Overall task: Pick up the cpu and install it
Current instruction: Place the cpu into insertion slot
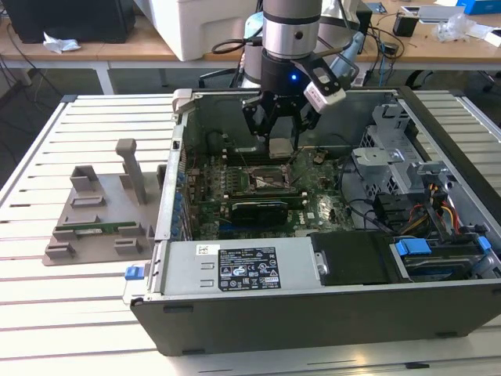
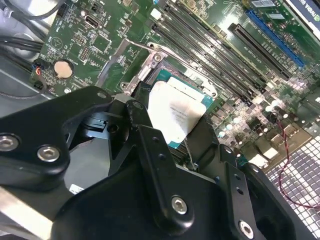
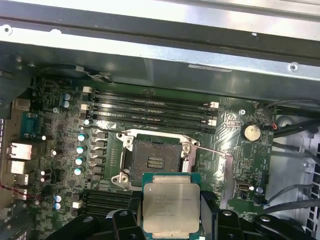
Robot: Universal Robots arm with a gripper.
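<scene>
cpu (image 3: 171, 202), silver top facing the first wrist view's camera, clamped by two opposite edges between the black fingers (image 3: 131, 223) of the gripper (image 1: 280, 135); it hangs just above the socket (image 3: 156, 162), apart from it, and in the first wrist view it overlaps one edge of the socket's frame. Arm (image 1: 291, 35) descends upright from the top of the exterior view, wrist pointing straight down into the open computer case (image 1: 313, 325), a blue light lit on the wrist. Socket sits bare on the green motherboard (image 3: 235, 165), bordered by its metal frame, with a thin lever rod (image 3: 210, 149) running out from one side. Four black memory slots (image 3: 150, 107) lie parallel just beside the socket; a round coin battery (image 3: 251, 132) sits farther off, past the lever. Black expansion card (image 1: 261, 208) lies just beside the socket on the opposite side from the slots, and beyond it the labelled power supply (image 1: 235, 270) lies along the case wall. Outside the case, well to the exterior view's left of the socket, a grey holder tray (image 1: 86, 200) on the white slatted table (image 1: 47, 313) carries a green memory stick (image 1: 98, 229)
</scene>
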